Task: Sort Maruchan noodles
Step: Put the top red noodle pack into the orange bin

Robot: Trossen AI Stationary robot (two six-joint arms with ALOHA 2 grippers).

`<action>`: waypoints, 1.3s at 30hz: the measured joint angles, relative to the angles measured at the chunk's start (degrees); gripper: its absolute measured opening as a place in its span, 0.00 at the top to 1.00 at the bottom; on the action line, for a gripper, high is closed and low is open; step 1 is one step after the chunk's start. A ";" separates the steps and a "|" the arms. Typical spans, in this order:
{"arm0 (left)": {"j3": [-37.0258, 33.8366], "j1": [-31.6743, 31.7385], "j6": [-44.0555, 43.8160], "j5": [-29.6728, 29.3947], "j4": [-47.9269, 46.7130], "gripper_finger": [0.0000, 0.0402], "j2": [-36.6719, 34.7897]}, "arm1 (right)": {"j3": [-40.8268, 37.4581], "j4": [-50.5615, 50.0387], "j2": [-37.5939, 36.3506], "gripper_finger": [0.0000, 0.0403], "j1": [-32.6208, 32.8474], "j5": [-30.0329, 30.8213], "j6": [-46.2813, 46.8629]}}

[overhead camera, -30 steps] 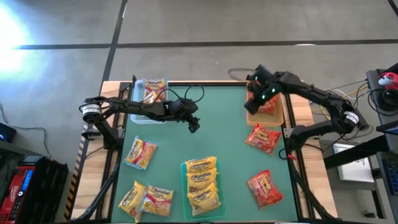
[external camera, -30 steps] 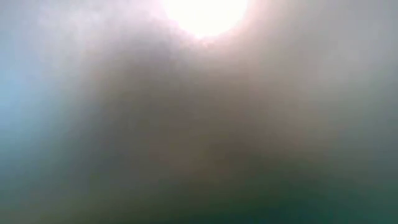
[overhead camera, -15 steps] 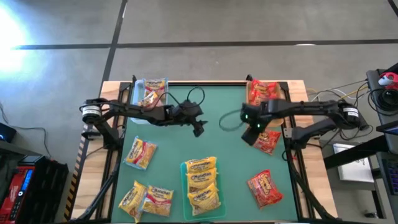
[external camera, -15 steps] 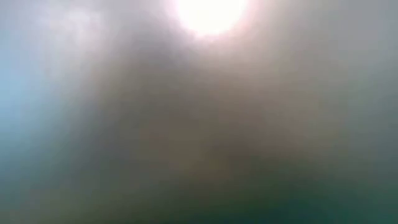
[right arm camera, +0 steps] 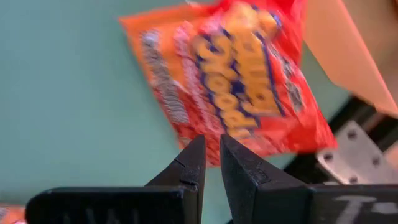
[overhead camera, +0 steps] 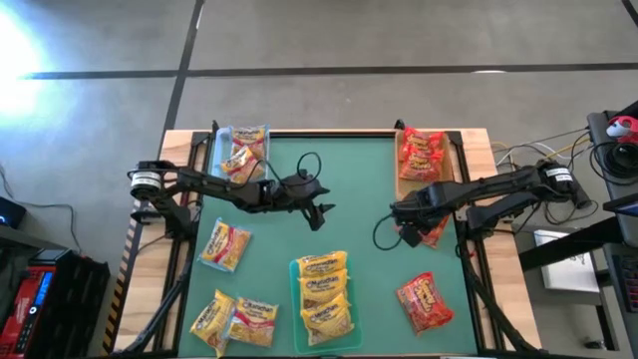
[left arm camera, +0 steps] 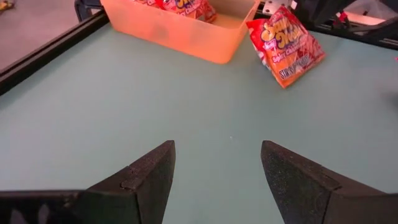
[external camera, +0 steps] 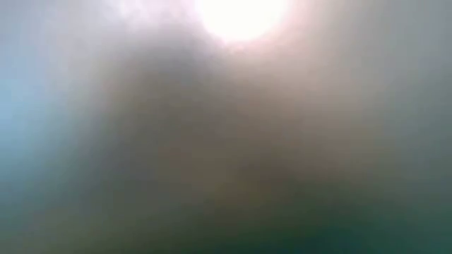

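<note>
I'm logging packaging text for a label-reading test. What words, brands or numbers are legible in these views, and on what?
None reads with certainty.
Red packet by the orange tray, left wrist view: large yellow lettering, too distorted.
Red packet before the right gripper: blue-and-yellow logo, blurred.
Yellow packets, high view: print too small.
Low view: nothing discernible.

No wording could be read for certain on the crinkly red plastic noodle packet (right arm camera: 242, 81); its blue-and-yellow lettering was blurred.
</note>
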 joint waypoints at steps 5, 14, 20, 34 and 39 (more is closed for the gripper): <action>-0.05 0.00 0.07 0.00 2.60 0.44 -0.04 | -3.68 -0.27 0.00 0.91 0.50 1.43 3.54; -0.09 -0.04 0.71 0.02 4.26 0.44 0.28 | -9.31 -1.04 0.04 0.91 0.49 1.17 5.49; -0.09 -0.07 0.71 0.03 5.55 0.44 0.28 | -10.69 2.54 0.07 0.91 0.48 2.97 3.10; -0.26 -0.13 0.68 0.09 5.51 0.44 0.28 | -13.77 39.86 0.09 0.90 0.48 6.65 -12.97; -0.26 -0.13 0.68 0.09 5.51 0.44 0.31 | -13.88 53.18 0.09 0.90 0.48 12.96 -18.49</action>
